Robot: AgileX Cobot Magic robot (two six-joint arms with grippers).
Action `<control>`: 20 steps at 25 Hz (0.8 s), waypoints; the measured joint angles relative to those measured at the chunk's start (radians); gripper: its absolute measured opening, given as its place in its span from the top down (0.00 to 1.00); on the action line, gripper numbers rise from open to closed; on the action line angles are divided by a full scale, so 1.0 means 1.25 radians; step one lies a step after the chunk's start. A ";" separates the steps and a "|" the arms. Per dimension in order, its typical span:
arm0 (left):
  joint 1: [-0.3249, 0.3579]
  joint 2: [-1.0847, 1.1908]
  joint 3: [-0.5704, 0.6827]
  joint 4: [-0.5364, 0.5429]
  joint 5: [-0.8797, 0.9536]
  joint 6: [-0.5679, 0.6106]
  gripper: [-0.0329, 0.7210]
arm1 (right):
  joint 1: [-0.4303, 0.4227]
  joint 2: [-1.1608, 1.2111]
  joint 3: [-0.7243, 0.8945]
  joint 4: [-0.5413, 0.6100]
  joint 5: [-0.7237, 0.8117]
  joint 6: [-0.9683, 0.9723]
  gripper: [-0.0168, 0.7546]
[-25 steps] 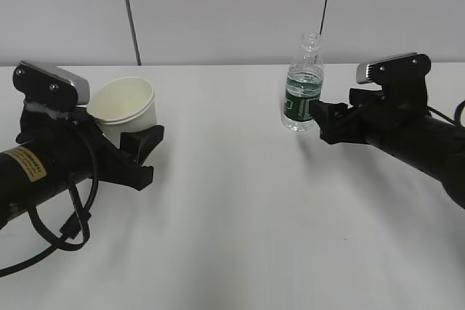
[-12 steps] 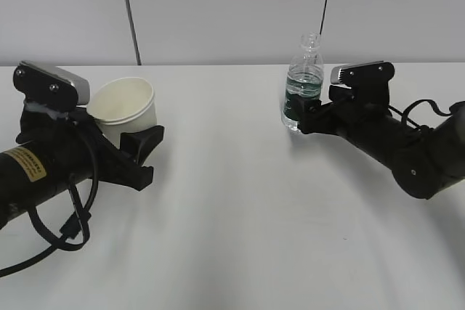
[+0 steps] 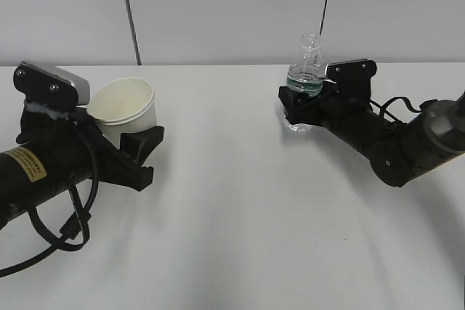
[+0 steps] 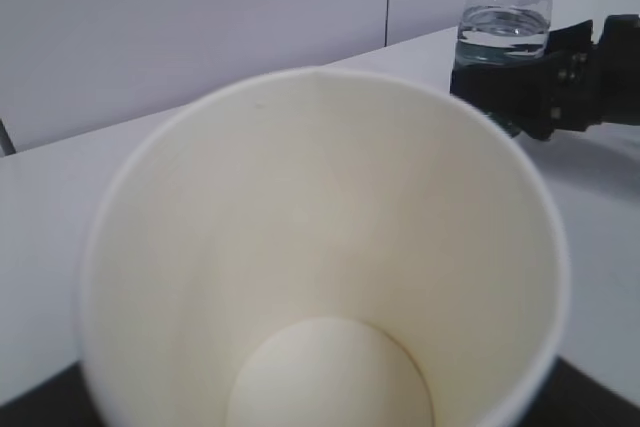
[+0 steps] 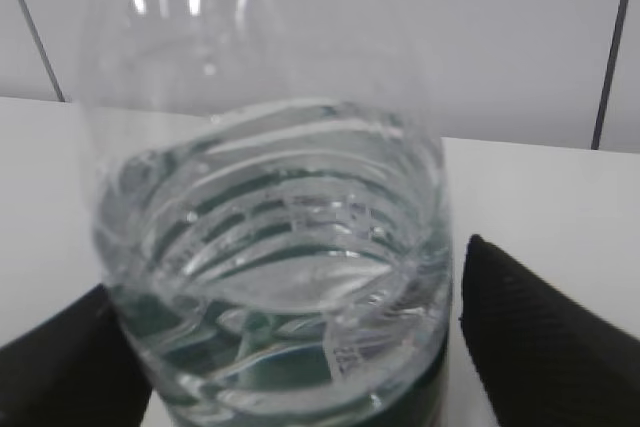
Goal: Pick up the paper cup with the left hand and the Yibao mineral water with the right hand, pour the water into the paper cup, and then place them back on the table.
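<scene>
A: Where's my left hand [image 3: 138, 152] rn?

B: On the left of the table [image 3: 240, 208], wrapped round the paper cup [image 3: 127, 110]. Fingers sit on both sides of the cup's lower half, clamped on it.

A: Yep. My wrist cam is basically all cup [image 4: 320, 247]: cream inside, round bottom visible, nothing in it. Cup upright?

B: Leaning a bit toward the arm w/ the yellow sticker [image 3: 25, 165]. Can't tell if its base touches the table, gripper hides it.

A: And my right hand [image 3: 299, 107]?

B: Right side of the table, around the Yibao mineral water [image 3: 305, 78]. The fingers cover the green label band; neck and open mouth stick up above them, bottle upright.

A: Right wrist cam: bottle [image 5: 270, 247] fills the frame, one black finger [image 5: 545, 337] just right of it w/ a thin gap, another [image 5: 70, 367] against the left side. So I'm around it, but can't say if I'm fully clamped.

B: Water level?

A: Water [image 5: 270, 277] sits about at the ribbed shoulder, just above the label. Left wrist view shows the same, surface [image 4: 504, 22] right over my right fingers [image 4: 540, 87].

B: Cup and bottle are well apart.
</scene>
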 joint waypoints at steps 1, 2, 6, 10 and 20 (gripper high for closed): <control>0.000 0.000 0.000 0.000 0.000 0.000 0.37 | 0.000 0.006 -0.010 0.000 0.000 0.002 0.11; 0.000 0.000 0.000 0.000 0.000 0.000 0.37 | 0.000 0.011 -0.017 -0.002 0.000 0.004 0.11; 0.000 0.000 0.000 0.000 0.000 0.000 0.37 | 0.000 0.030 -0.044 -0.010 0.000 0.008 0.11; 0.000 0.000 0.000 0.000 0.000 0.000 0.37 | 0.000 0.051 -0.049 -0.020 0.000 0.009 0.15; 0.000 0.000 0.000 0.000 0.000 0.000 0.37 | 0.000 0.052 -0.051 -0.028 -0.029 0.011 0.22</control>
